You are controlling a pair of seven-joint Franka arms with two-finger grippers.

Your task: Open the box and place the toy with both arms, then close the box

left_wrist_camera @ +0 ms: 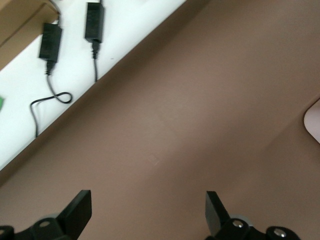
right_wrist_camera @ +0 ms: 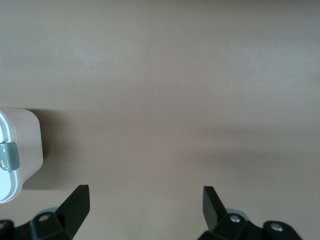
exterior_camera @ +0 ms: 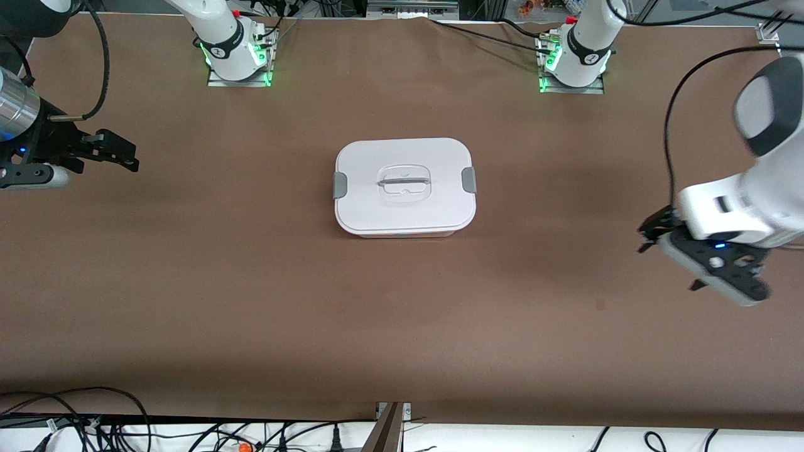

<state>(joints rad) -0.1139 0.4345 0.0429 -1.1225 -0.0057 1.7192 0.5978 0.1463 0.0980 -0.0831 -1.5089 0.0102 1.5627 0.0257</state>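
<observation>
Box [exterior_camera: 405,187] lidded on brown table [exterior_camera: 220,263]

One box [exterior_camera: 405,187] with one white lid [exterior_camera: 402,163], two grey clips [exterior_camera: 340,184], one grey handle [exterior_camera: 405,182]; two arms [exterior_camera: 217,31], two claws [exterior_camera: 116,150].

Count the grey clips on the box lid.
2. One clip sits on the lid's edge toward the right arm's end, the other clip toward the left arm's end. Lid closed; none seem hidden.
</observation>
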